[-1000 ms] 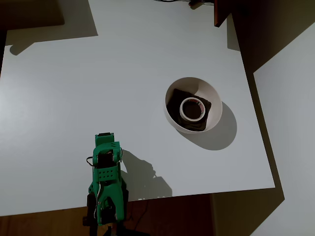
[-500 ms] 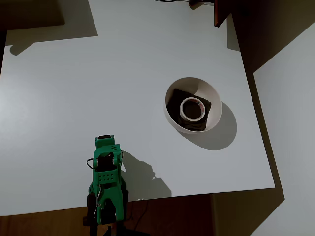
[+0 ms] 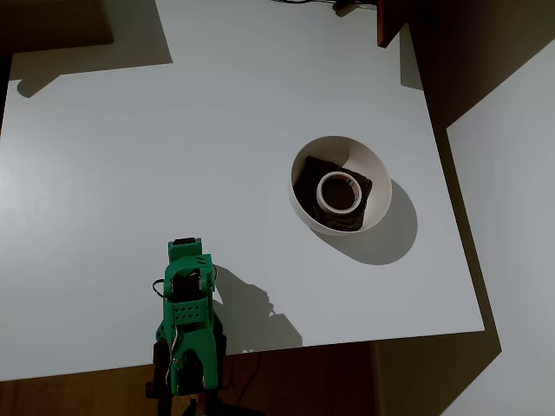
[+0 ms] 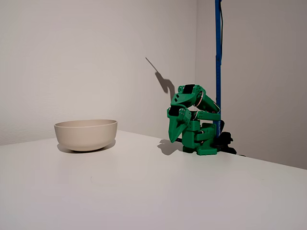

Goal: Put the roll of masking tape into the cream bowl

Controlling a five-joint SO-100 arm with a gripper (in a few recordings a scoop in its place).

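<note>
the roll of masking tape (image 3: 338,191) lies flat inside the cream bowl (image 3: 375,166), on its dark pad. the green arm sits folded at the table (image 3: 130,156) edge, well apart; its pincer (image 4: 178,137) points down, opening not discernible

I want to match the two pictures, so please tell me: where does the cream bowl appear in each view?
Overhead view: the cream bowl sits right of centre on the white table, with the roll of masking tape inside it.
Fixed view: the bowl stands at the left, seen from the side.
Shared landmark: the folded green arm, bottom left overhead, right of centre in the fixed view.
</note>
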